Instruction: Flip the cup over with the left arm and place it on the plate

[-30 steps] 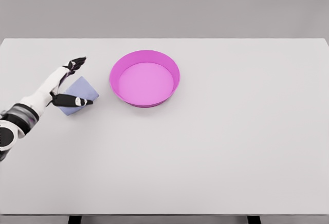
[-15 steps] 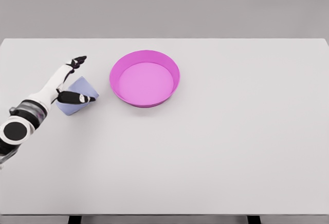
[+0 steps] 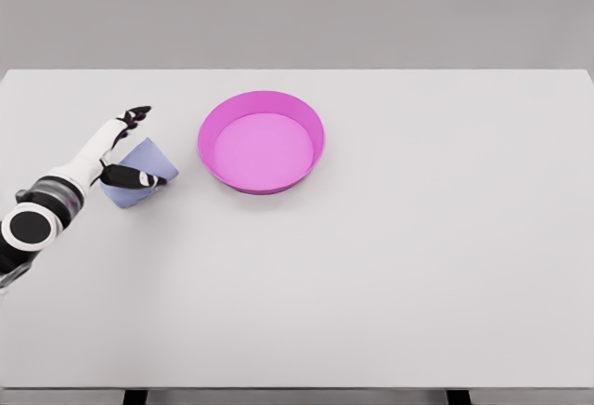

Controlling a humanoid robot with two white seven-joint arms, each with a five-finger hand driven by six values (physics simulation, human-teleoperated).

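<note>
Near the tabletop's (image 3: 390, 266) left edge, a pale blue cup (image 3: 139, 174) lying tipped, the left hand (image 3: 113, 150) spread around it, thumb over its near side, fingers apart beyond it, grasp not closed, magenta plate (image 3: 261, 140) just right.

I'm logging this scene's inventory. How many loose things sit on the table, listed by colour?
Lavender-blue: 1, the cup, lying at the left hand
Magenta-pink: 1, the plate
Total: 2
</note>
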